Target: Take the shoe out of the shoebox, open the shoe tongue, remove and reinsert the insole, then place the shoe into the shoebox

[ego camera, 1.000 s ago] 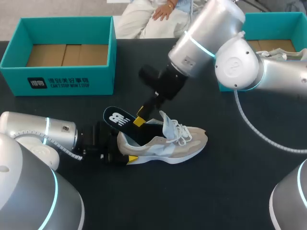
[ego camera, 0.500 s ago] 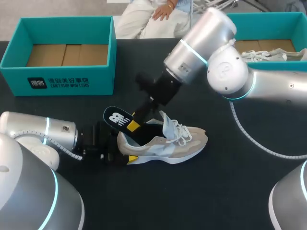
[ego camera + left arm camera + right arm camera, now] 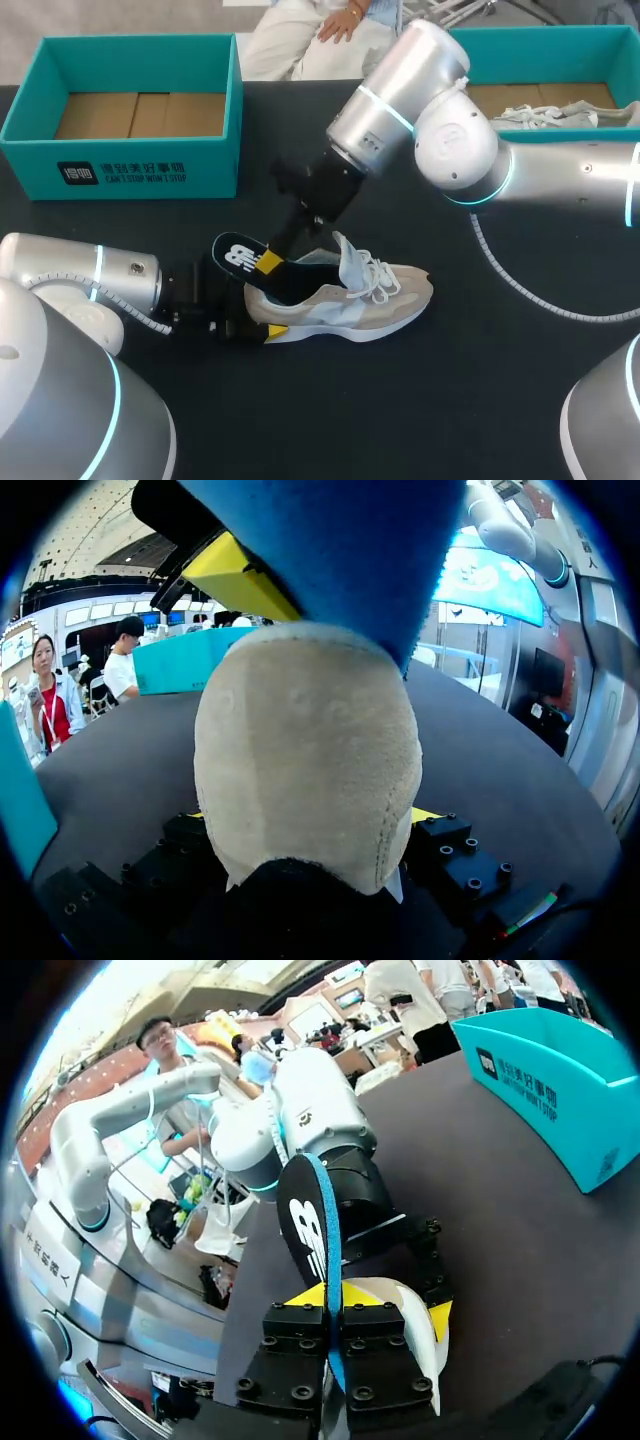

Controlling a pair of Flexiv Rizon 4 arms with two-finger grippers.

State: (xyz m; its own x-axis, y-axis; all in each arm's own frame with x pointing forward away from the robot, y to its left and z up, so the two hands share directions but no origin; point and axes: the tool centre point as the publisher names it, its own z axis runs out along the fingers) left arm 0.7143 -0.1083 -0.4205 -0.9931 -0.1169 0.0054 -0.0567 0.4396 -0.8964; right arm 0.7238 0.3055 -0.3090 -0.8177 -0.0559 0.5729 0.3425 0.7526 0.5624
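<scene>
A black table (image 3: 420,400) carries a teal shoebox (image 3: 130,170) at the left, another box (image 3: 570,50) at the right, a beige shoe (image 3: 350,300) between them

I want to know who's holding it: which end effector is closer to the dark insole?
Right. The right end effector pinches the insole sticking up from the shoe; the left end effector grips the shoe's heel, just below it.

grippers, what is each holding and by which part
Right gripper: the insole, pinched on both faces near its raised end. Left gripper: the shoe, by the heel.
</scene>
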